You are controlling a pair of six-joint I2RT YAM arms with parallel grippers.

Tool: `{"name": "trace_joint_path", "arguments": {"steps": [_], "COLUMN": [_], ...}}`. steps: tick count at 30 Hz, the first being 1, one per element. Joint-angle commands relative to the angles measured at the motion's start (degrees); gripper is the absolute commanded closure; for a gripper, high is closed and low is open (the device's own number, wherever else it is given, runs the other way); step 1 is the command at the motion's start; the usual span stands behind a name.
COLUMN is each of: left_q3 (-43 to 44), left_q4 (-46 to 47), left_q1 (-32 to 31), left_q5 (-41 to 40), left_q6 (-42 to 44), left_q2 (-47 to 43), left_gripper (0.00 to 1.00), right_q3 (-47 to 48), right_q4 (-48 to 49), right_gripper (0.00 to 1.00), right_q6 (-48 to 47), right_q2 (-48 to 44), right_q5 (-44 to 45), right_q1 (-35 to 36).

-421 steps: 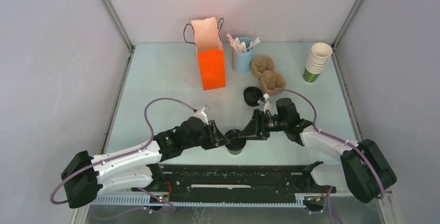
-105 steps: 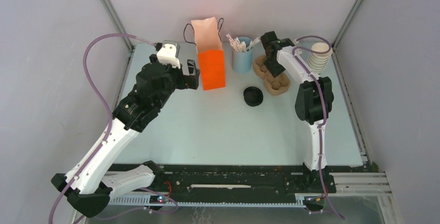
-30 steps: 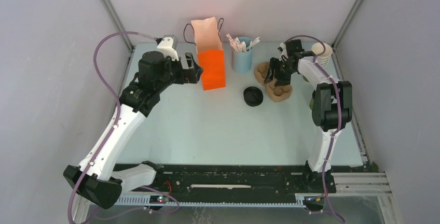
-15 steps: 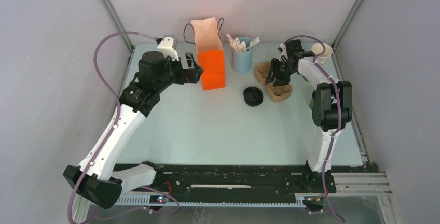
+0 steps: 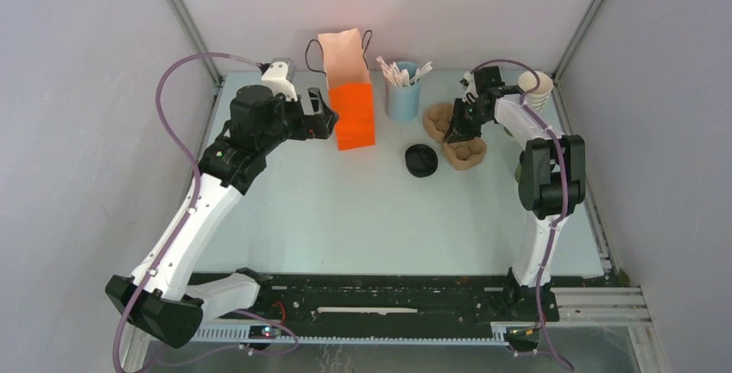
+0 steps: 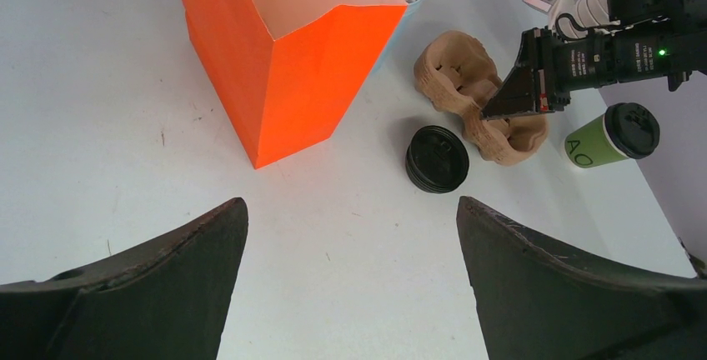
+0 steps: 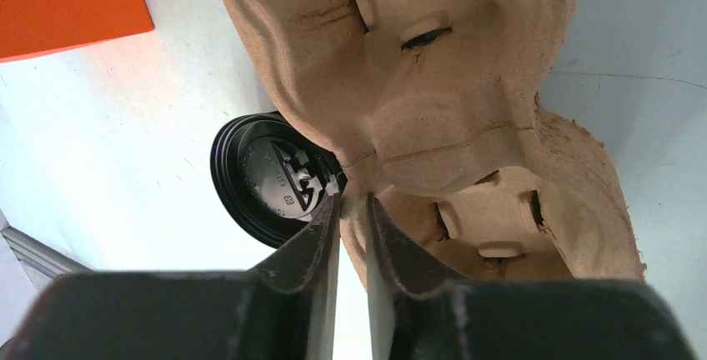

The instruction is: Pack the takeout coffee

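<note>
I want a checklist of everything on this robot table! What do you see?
Surface: pale blue table, few small marks.
Job's things: lidded green coffee cup beside the brown cup carrier, not in it.
Clutter: orange bag, black lids, blue cup of packets, stack of cups.
Hands: left hand open, holding nothing; right hand pinching the carrier's edge.
Cables: purple cables looping off both arms.
Surroundings: grey walls, metal frame posts.

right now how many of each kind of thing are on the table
orange paper bag: 1
cup carrier: 1
lidded coffee cup: 1
stack of black lids: 1
stack of lidless cups: 1
blue holder with white packets: 1
total: 6
</note>
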Motion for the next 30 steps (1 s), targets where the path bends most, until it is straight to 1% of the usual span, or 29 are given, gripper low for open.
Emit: {"name": "trace_joint_path", "arguments": {"steps": [1, 6, 9, 11, 13, 16, 19, 21, 24, 27, 30], "left_q3": [1.1, 0.7, 0.7, 0.5, 0.3, 1.0, 1.9, 1.4, 1.9, 3.0, 4.6], "left_q4": [1.2, 1.8, 2.0, 2.2, 2.8, 3.1, 4.6, 7.3, 11.1, 14.8, 18.0], "left_q1": [0.2, 0.2, -0.3, -1.8, -4.9, -11.8, -18.1, -21.4, -24.1, -25.1, -25.3], "left_q5": [1.3, 1.6, 1.8, 1.1, -1.5, -5.9, -7.0, -6.5, -5.3, -3.3, -2.7], "left_q6": [-0.7, -0.9, -1.2, -1.3, -1.3, -1.8, -4.2, -6.9, -10.4, -13.2, -15.9], "left_q2": [-0.9, -0.9, -0.9, -1.2, -1.6, -0.4, 2.3, 4.6, 9.5, 14.9, 21.0], "left_gripper": [0.0, 0.0, 0.0, 0.0, 0.0, 0.0, 0.02, 0.05, 0.12, 0.22, 0.26], "right_q3": [0.9, 1.1, 0.8, 0.3, -1.1, -3.7, -6.2, -7.9, -10.9, -11.4, -11.6], "right_q4": [-0.8, -0.1, 0.8, 1.6, 3.4, 6.1, 8.4, 9.7, 13.1, 14.1, 14.2], "right_gripper": [0.82, 0.89, 0.96, 1.0, 1.0, 1.0, 1.0, 1.0, 1.0, 1.0, 1.0], "right_q6": [-0.8, 0.4, 1.5, 2.3, 3.5, 5.4, 7.0, 7.9, 9.7, 10.2, 10.3], "right_q2": [-0.9, -2.3, -3.0, -3.8, -5.2, -7.2, -8.8, -9.8, -11.6, -12.2, -12.4], "right_q5": [0.1, -0.9, -2.4, -2.9, -3.9, -6.4, -7.6, -8.4, -10.6, -11.6, -10.8], "right_q1": [0.2, 0.1, -0.2, -0.7, -1.4, -2.7, -3.4, -4.3, -6.1, -6.4, -6.4]}}
